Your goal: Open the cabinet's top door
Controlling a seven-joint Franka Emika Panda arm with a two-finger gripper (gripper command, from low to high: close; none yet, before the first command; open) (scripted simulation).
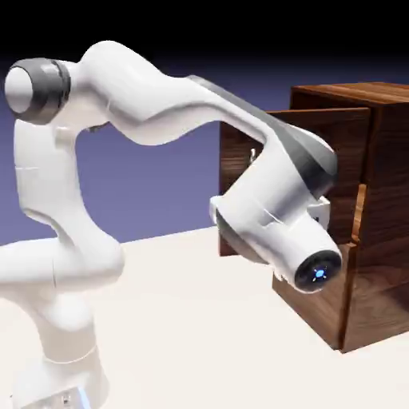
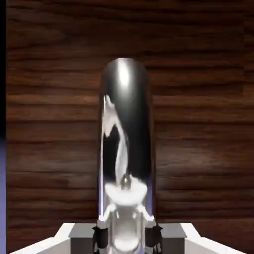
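In the exterior view the white Franka arm point(image 1: 160, 112) rises from the lower left, bends over at a grey-capped shoulder joint and reaches right toward the dark walnut cabinet point(image 1: 383, 208), which stands on the pale table point(image 1: 192, 319) at the right of the picture. The top door point(image 1: 319, 136) stands swung out from the cabinet's body, its edge projecting toward the arm, with a strip of lighter wood showing at the gap behind it. The arm's wrist, with a glowing blue ring on its end cap, hides most of the door's front, so the gripper itself and the handle cannot be made out here. The lower panel point(image 1: 315, 307) sits beneath the wrist and looks flush with the cabinet. In the hand view dark wood grain of the top door fills nearly the whole picture, with a thin strip of blue-violet backdrop down the left edge. The curved silver handle point(image 2: 126, 124) runs up the middle, large and mirror-bright. The gripper point(image 2: 126, 238) is at the bottom edge, its two grey finger tips point(image 2: 99, 237) set narrowly apart and pressed against either side of the handle's lower end, clamped onto it.
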